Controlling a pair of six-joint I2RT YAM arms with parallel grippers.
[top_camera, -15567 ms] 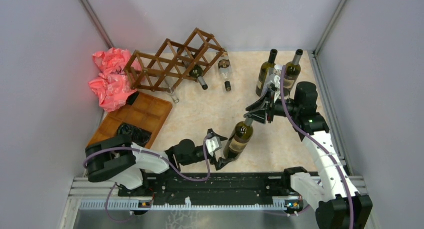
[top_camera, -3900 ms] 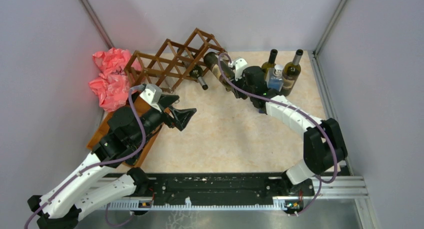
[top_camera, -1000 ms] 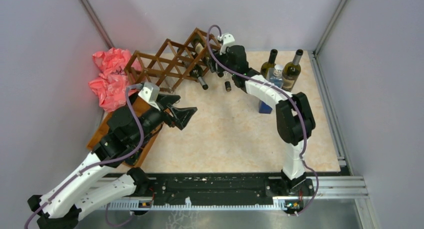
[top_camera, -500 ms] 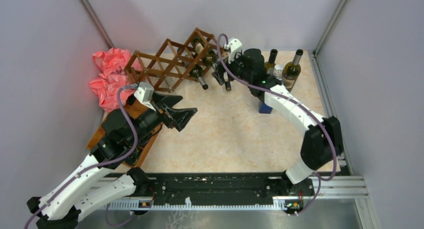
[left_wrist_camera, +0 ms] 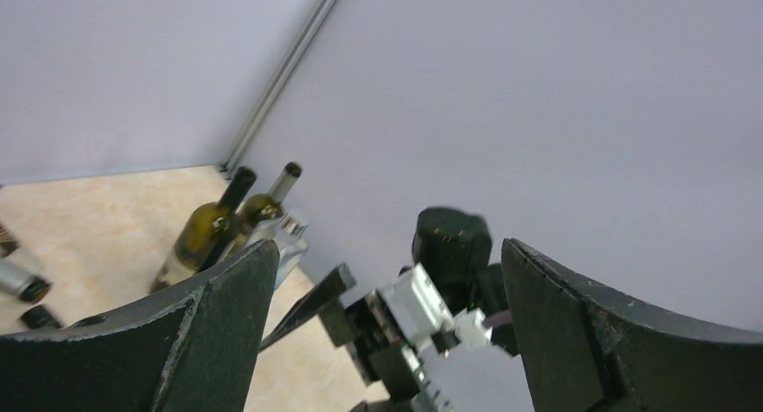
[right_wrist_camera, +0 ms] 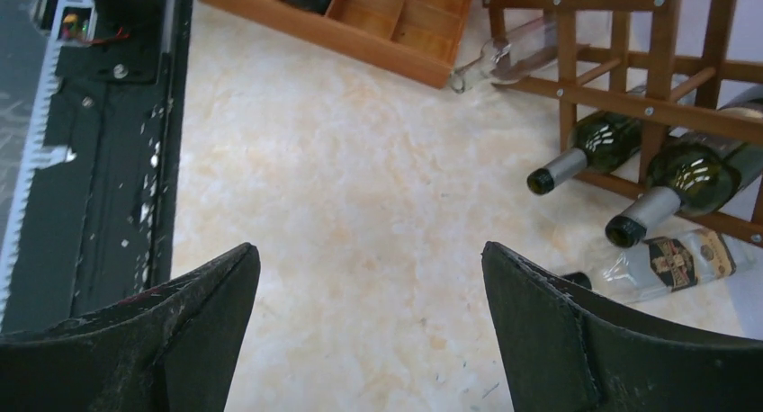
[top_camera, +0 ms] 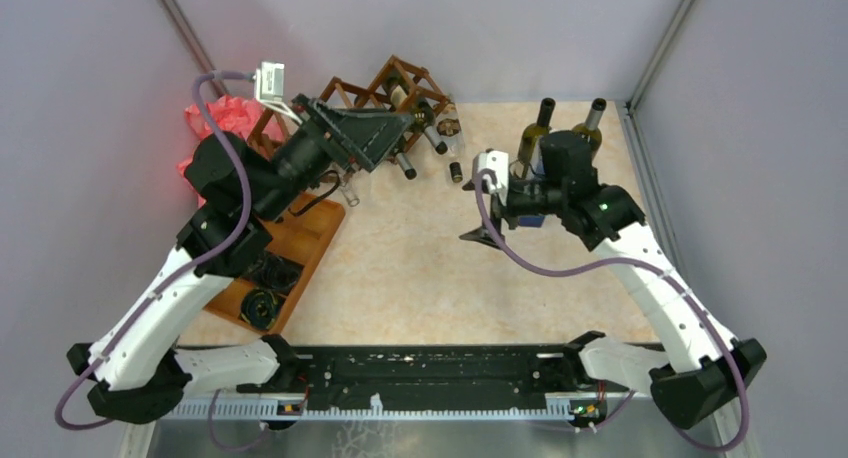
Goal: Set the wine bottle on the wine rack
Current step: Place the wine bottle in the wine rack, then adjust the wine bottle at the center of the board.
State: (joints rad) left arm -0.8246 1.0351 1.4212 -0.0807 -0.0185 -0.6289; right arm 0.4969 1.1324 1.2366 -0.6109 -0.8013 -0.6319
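Note:
The dark brown wooden wine rack (top_camera: 400, 78) stands at the back of the table, partly hidden by my left gripper (top_camera: 390, 143). A green wine bottle (top_camera: 424, 112) lies in an upper cell, neck pointing out; the right wrist view shows it (right_wrist_camera: 697, 174) beside another green bottle (right_wrist_camera: 598, 144) in the wine rack (right_wrist_camera: 661, 48). My right gripper (top_camera: 485, 223) hangs open and empty over the middle of the table, well clear of the rack. Its fingers (right_wrist_camera: 202, 313) frame bare tabletop around the right gripper (right_wrist_camera: 369, 250). My left gripper (left_wrist_camera: 387, 250) is open, raised and empty.
Two upright green bottles (top_camera: 533, 138) (top_camera: 587, 128) stand at the back right, seen too in the left wrist view (left_wrist_camera: 209, 228). A clear bottle (right_wrist_camera: 675, 259) lies on the table by the rack. A brown compartment tray (top_camera: 300, 223) and pink bags (top_camera: 215, 113) sit at the left.
My right gripper opened, left the bottle in the rack and drew back toward the table's middle. The left arm rose and swung up over the rack.

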